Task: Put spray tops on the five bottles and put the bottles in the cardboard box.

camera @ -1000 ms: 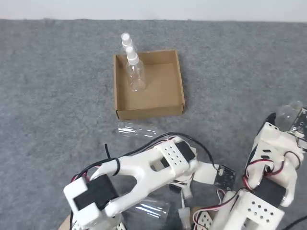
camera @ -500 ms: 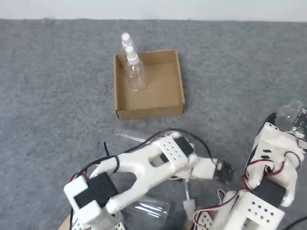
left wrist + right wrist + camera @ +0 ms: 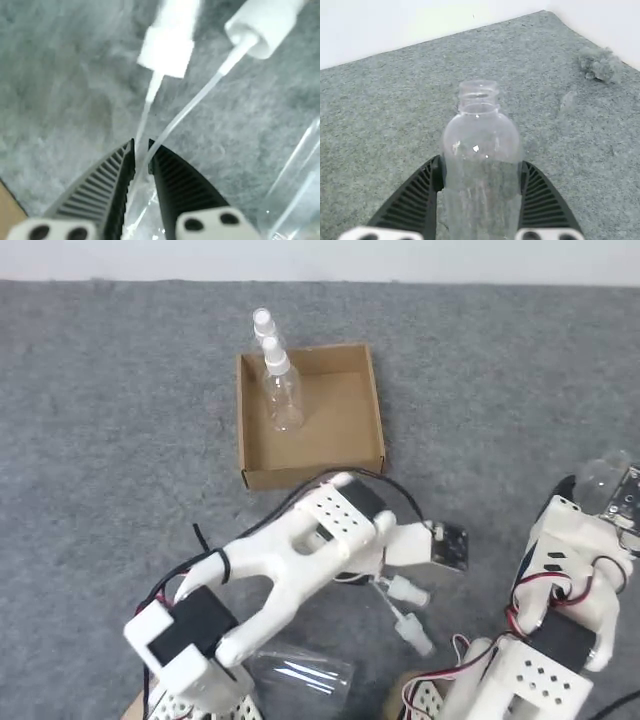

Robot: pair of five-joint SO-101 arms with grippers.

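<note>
At the carpet under the left arm, the left gripper point(image 3: 141, 147) has its jaws all but closed. The thin dip tubes of two spray tops point(image 3: 167, 45) run into the slit. The grip looks pinched on the tubes, not the heads.

The right gripper point(image 3: 481, 172) clamps an uncapped bottle point(image 3: 481, 135) around its body, neck free, well apart from the cardboard box point(image 3: 310, 475).

Judgement: capping step. A tube grip is floppy and carries two tops. Better to shed one and re-take a single head by its collar. Then feed the tube straight down the open neck before twisting.
</note>
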